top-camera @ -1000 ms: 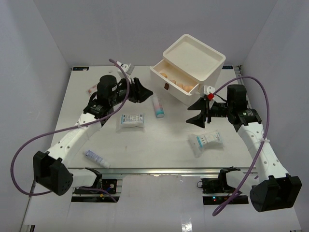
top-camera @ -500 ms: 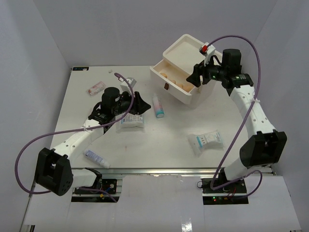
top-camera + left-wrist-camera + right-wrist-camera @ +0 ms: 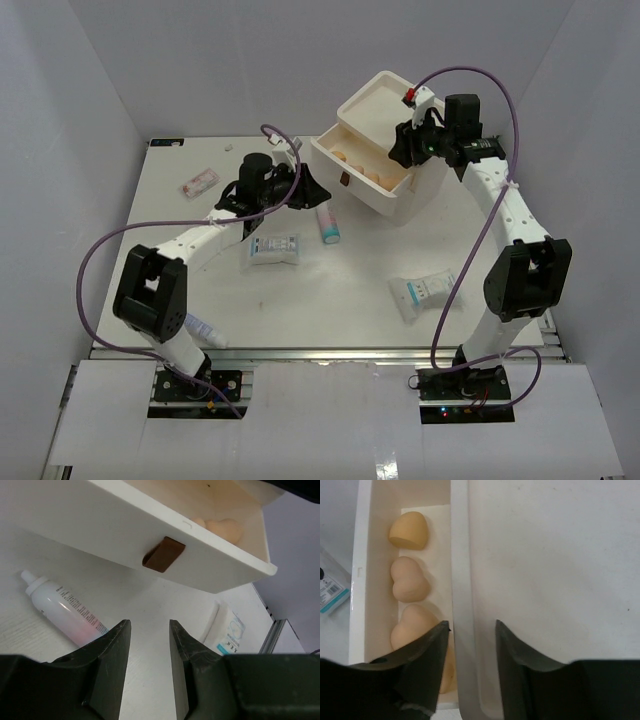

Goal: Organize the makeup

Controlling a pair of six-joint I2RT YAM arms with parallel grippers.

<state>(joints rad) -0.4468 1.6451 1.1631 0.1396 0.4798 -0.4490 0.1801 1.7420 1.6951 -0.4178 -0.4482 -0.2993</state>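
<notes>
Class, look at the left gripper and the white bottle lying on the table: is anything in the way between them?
Nothing visible does. The left gripper hangs near the white bottle with only bare table between.

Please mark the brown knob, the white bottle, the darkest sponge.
Brown drawer knob point(image 3: 163, 554): left wrist view, front face.
White teal-capped bottle point(image 3: 326, 216): top view, white body.
Darkest tan sponge point(image 3: 409, 530): right wrist view, rounded top.

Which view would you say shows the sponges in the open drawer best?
The right wrist view: it looks straight down on the sponges lined up in the drawer. The top view shows small tan blobs; the left wrist glimpses only two.
</notes>
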